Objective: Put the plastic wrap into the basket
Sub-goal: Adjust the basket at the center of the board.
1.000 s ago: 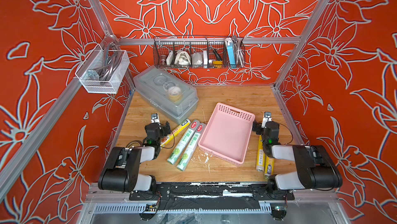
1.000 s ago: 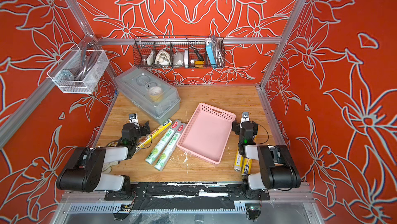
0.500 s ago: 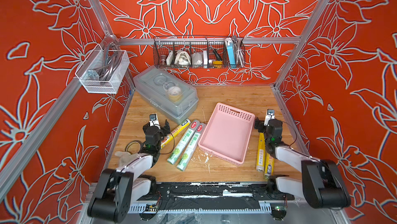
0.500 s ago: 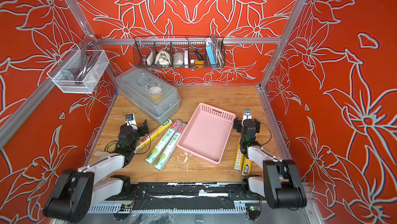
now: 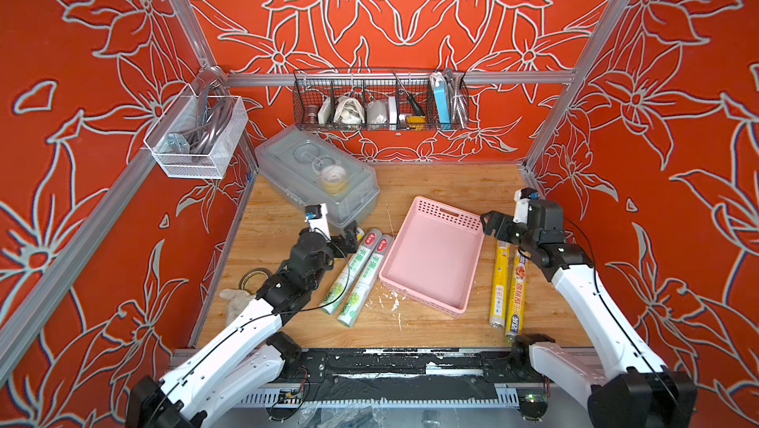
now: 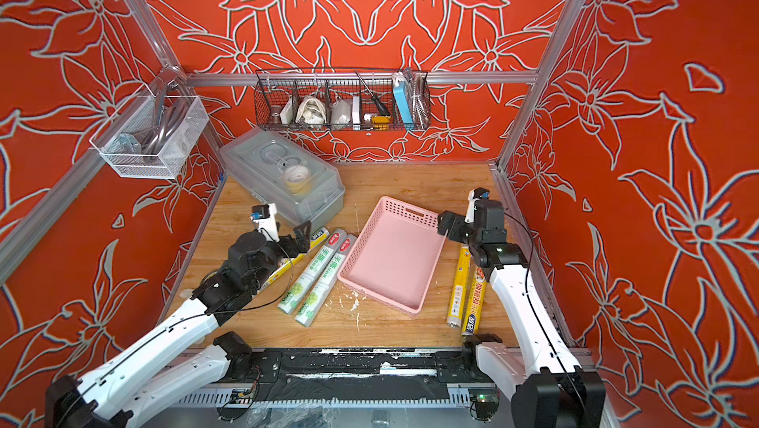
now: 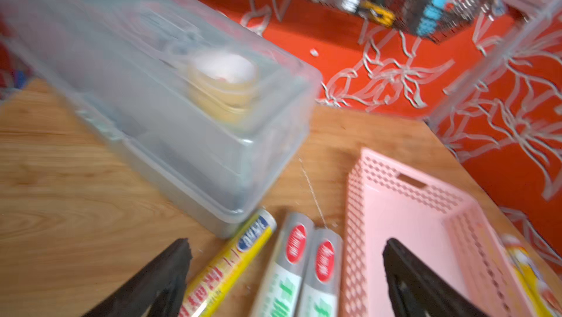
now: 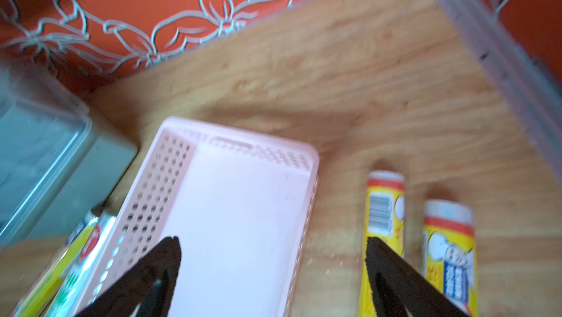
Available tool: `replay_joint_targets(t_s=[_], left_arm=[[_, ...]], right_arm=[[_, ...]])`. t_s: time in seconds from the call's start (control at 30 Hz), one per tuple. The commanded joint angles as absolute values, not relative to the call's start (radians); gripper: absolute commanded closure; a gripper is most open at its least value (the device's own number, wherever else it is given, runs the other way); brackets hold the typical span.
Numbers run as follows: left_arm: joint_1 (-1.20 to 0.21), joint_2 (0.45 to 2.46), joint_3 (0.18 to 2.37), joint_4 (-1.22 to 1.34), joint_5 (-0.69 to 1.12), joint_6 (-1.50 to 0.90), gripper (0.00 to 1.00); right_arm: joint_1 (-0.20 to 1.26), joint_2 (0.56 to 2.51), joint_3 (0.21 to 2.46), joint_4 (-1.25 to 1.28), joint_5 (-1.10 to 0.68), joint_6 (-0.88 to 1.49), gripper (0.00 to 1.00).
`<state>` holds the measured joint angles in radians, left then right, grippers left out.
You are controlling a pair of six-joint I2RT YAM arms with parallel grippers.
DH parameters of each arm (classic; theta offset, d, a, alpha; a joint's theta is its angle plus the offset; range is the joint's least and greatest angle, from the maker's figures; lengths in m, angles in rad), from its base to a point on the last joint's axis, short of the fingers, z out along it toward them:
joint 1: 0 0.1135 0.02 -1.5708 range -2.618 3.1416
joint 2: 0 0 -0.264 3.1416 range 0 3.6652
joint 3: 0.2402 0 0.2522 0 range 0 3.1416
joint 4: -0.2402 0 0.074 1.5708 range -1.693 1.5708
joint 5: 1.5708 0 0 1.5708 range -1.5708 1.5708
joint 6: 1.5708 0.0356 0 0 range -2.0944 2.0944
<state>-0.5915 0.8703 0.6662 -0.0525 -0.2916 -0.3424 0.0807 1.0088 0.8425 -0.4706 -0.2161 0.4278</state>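
Both top views are bright, evenly lit and sharp, with soft short shadows on the worktop (image 5: 443,183) and slight colour fringing on the wall (image 5: 694,126) near the edges. Both wrist views are blurred; the clear box (image 7: 170,111) looks hazy.

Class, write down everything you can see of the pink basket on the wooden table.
The pink basket is a shallow rectangular plastic-looking tray with perforated walls, a solid floor and a slot handle in its far end wall. It is empty and sits flat on the wooden table, turned at an angle. Two white-and-green rolls lie close along one long side; whether they touch is unclear. Two yellow rolls lie apart from the other.
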Motion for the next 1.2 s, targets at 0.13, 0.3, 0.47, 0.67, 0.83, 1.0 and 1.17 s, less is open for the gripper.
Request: replay_joint_targets(t_s=[0.13,0.3,0.47,0.67,0.83,1.0,1.17], left_arm=[[-0.747,1.154,0.877,-0.366,0.021,-0.368,0.04],[-0.747,1.387,1.005,-0.476,0.057,-0.361,0.11],[-0.747,1.513,1.065,-0.480,0.039,-0.368,0.17],[-0.747,1.602,1.112,-0.449,0.007,-0.380,0.31],[-0.747,1.655,1.157,-0.436,-0.014,-0.390,0.43],[-0.747,1.703,1.200,-0.435,-0.045,-0.412,0.57],[-0.747,1.739,1.225,-0.422,-0.043,-0.443,0.63]], right_arm=[[0.097,0.921,0.833,-0.912,-0.403,0.442,0.05],[0.096,0.933,0.818,-0.959,-0.280,0.508,0.08],[0.095,1.044,0.843,-0.997,-0.119,0.545,0.09],[0.095,1.113,0.841,-0.930,-0.077,0.554,0.10],[0.095,1.166,0.851,-0.908,-0.017,0.545,0.15],[0.095,1.228,0.859,-0.895,0.017,0.536,0.18],[0.092,1.269,0.859,-0.882,0.038,0.532,0.19]])
